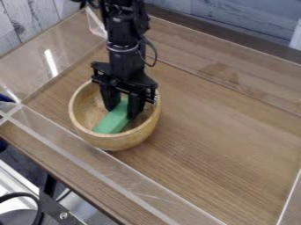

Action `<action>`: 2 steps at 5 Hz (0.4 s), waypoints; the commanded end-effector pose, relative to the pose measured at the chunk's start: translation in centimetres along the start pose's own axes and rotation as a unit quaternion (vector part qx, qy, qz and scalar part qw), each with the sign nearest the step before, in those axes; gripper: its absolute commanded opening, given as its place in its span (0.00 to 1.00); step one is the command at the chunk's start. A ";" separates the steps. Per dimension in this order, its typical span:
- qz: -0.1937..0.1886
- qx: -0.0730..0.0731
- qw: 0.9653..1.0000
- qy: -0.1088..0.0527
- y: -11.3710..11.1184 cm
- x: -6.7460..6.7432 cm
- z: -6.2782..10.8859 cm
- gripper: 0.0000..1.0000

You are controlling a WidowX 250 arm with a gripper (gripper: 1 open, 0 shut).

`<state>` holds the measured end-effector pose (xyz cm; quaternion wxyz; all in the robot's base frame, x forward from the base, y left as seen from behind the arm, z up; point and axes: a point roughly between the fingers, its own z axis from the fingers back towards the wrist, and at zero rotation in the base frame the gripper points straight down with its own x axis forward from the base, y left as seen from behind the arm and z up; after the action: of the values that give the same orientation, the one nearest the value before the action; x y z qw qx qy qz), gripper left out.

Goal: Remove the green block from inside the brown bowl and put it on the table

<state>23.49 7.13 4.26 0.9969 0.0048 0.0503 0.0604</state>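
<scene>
A black robot arm (121,31) reaches straight down into a brown bowl (84,126) on a wood-grain worktop (223,132), its gripper (126,104) clamped tight on the upper end of a green block (114,119). The block, a short bright-green bar, lies tilted inside the bowl, its upper end caught between the dark fingers (143,98) and its lower end resting toward the bowl's near-left inner wall. The bowl, round, thick-walled and pale brown, sits on the left half of the worktop, close to the near-left edge. A low clear wall (70,151) runs along that near edge just beside the bowl, and similar clear panels line the far side of the surface. The arm's column rises from the gripper toward the top of the view, with a dark cable (150,54) looping along its right side. To the right of the bowl the brown wood grain stretches out toward the far right corner. Behind the worktop, at the upper left, pale planked boards (30,22) are visible. In the bottom left corner, below the worktop's edge, dark cables (21,209) curl against a light floor. The block remains wholly within the bowl's rim, with no part of it touching the worktop.
</scene>
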 end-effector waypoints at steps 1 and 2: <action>0.001 0.005 1.000 -0.026 0.1 1.1 1.4 0.00; 0.001 0.004 1.000 -0.024 0.0 1.1 1.5 0.00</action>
<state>23.49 7.05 4.36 0.9968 0.0044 0.0533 0.0597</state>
